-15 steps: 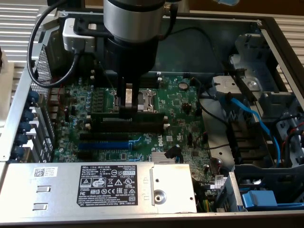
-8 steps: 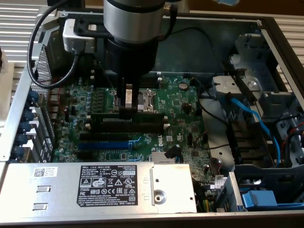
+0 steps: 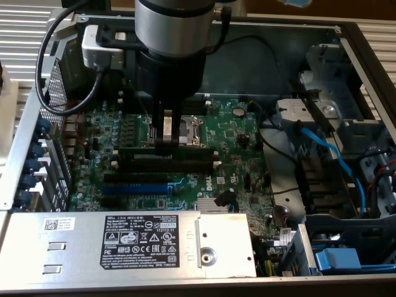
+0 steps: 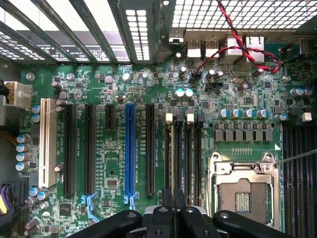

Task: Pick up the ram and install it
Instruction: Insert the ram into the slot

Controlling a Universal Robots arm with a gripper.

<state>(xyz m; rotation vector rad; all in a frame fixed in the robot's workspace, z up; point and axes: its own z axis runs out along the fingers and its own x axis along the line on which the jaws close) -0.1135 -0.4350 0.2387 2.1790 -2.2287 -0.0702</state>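
Observation:
The ram (image 3: 193,151) shows as a long dark stick lying level along the black memory slots (image 3: 185,164) of the green motherboard (image 3: 232,133). My gripper (image 3: 164,146) comes straight down on its middle, the fingers shut on its top edge. Whether the ram is seated in a slot or just above it I cannot tell. In the wrist view my gripper (image 4: 173,202) hangs over the bank of several memory slots (image 4: 188,158), beside the open processor socket (image 4: 243,191). The ram itself runs edge-on under the fingers there and is hard to pick out.
The blue expansion slot (image 3: 133,189) and black slots lie toward the power supply (image 3: 148,244) along the case's near edge. A drive cage with blue cables (image 3: 337,161) fills the exterior view's right. The perforated rear panel (image 4: 218,15) and a red-black wire pair (image 4: 242,47) sit past the board.

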